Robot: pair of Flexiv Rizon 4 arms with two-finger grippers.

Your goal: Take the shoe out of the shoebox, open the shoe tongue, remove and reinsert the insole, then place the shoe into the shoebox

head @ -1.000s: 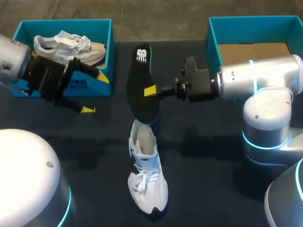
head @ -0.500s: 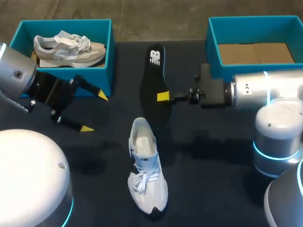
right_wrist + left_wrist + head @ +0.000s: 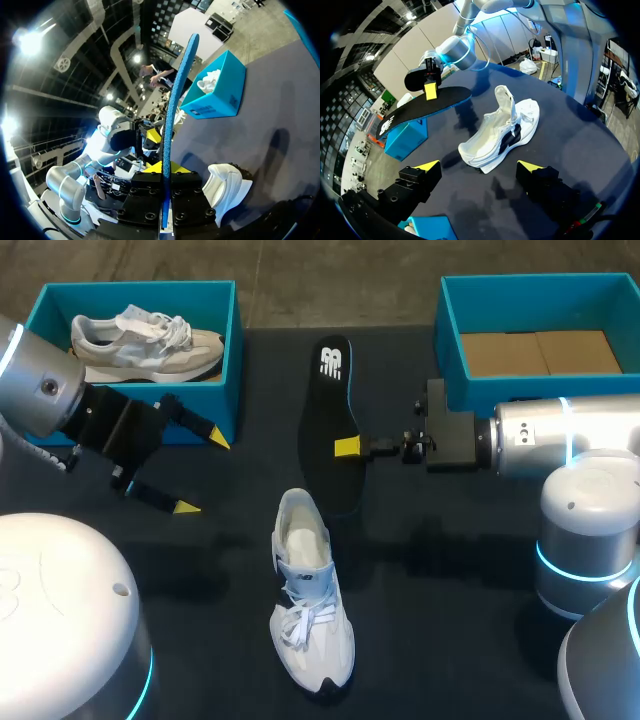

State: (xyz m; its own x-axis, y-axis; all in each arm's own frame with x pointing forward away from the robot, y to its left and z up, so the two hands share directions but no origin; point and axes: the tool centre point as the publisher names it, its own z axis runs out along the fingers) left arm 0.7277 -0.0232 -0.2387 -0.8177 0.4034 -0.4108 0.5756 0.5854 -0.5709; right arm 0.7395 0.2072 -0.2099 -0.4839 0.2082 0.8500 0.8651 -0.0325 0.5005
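Dark table [image 3: 200,560], insole [image 3: 330,420] lengthwise toward far edge, right gripper [image 3: 345,448] tight on it, left gripper [image 3: 202,472] wide.

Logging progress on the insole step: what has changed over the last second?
The right gripper, shut on the insole, carried it rightward. The open left gripper drew back toward the robot. The shoe and boxes stayed put.

Head camera high overhead, wrist cameras low, facing inward, all sharing shoe [image 3: 310,610]
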